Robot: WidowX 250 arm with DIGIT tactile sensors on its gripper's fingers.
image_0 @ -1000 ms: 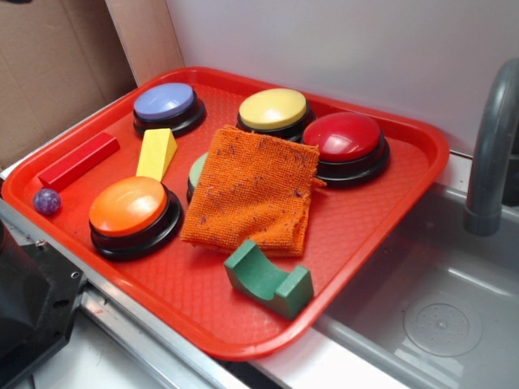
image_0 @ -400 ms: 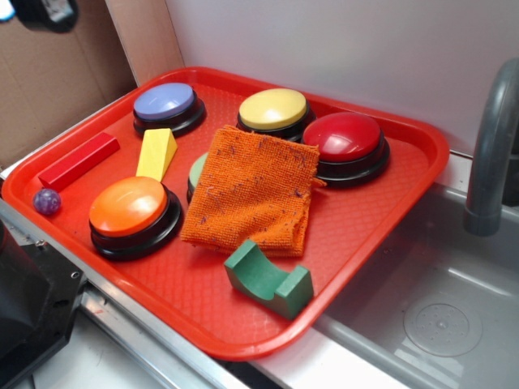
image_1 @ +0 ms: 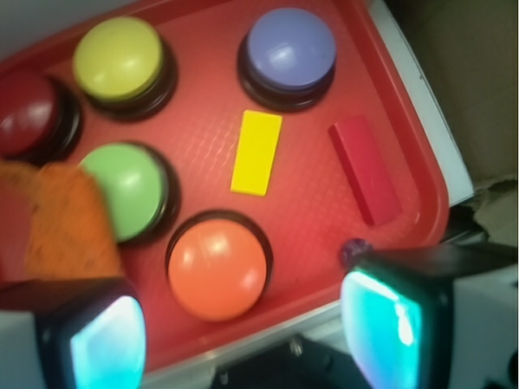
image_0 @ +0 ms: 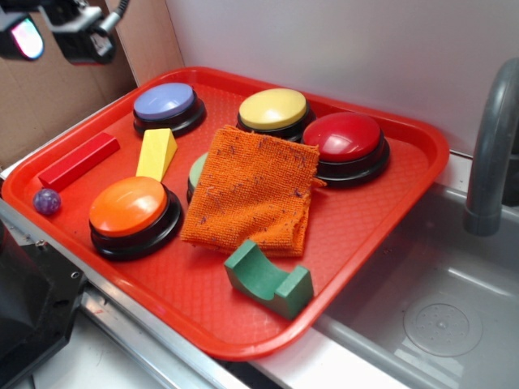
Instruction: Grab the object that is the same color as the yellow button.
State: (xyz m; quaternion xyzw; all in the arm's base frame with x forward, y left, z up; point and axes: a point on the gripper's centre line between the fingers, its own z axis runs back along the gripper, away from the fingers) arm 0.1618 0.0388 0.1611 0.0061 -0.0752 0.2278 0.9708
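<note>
Yellow wedge block: lies flat on the red tray, left of centre, its long side running front to back. It sits between the blue button behind it and the orange button in front. Nothing touches it. From the wrist view it shows as a plain yellow rectangle.

Red bar: lies to the left of the wedge, apart from it, near the tray's left rim.

Yellow button: stands at the back of the tray, black base, with the red button just beside it to the right.

Green button: partly under the orange cloth in the exterior view; the wrist view shows most of its dome clear.

Purple ball: small, at the tray's front left corner, beside the orange button.

Green arch block: at the tray's front, just ahead of the cloth's edge.

Gripper: at the top left corner of the exterior view, raised well above the tray's back left side, clear of all objects.

Claw state: fingers spread wide apart in the wrist view, nothing between them.

Surroundings: grey sink basin and faucet to the right of the tray.
</note>
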